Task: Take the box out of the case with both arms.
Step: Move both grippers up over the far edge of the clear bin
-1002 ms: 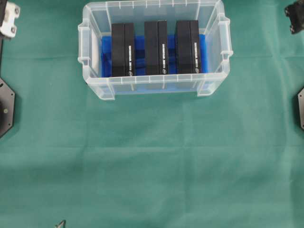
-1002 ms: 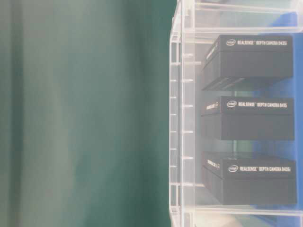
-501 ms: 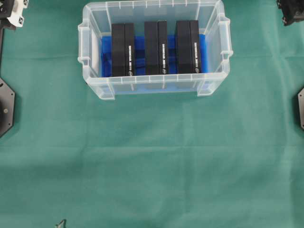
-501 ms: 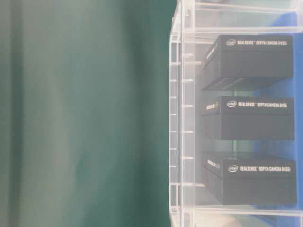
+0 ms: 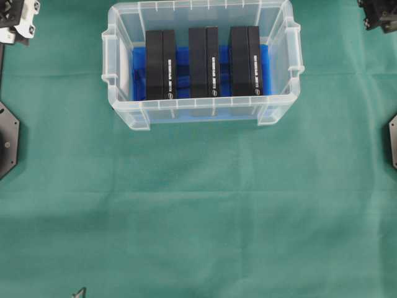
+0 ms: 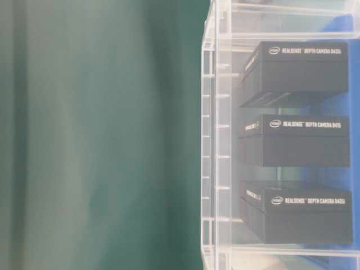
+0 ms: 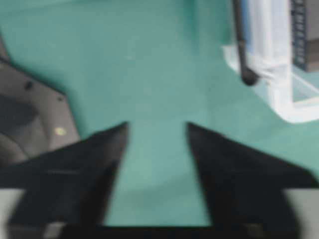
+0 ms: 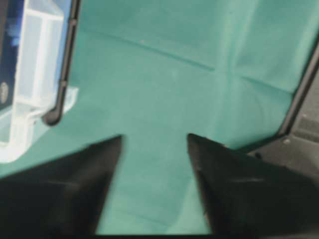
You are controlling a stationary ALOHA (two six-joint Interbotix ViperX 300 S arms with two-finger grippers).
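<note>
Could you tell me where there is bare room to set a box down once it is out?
The green cloth in front of the case lies bare. Inside the case it is crowded: three black boxes side by side.

Clear case (image 5: 201, 115), 3 upright black boxes (image 5: 203, 62)

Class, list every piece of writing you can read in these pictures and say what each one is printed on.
"intel REALSENSE DEPTH CAMERA D435i": top box in the table-level view.
"intel REALSENSE DEPTH CAMERA D415": middle box.
"intel REALSENSE DEPTH CAMERA D435i": bottom box.
Smaller white print on each box's left side face: too blurred to read.
White print on the three boxes in the overhead view and both wrist views: too small to read.
Case: no writing seen.
</note>
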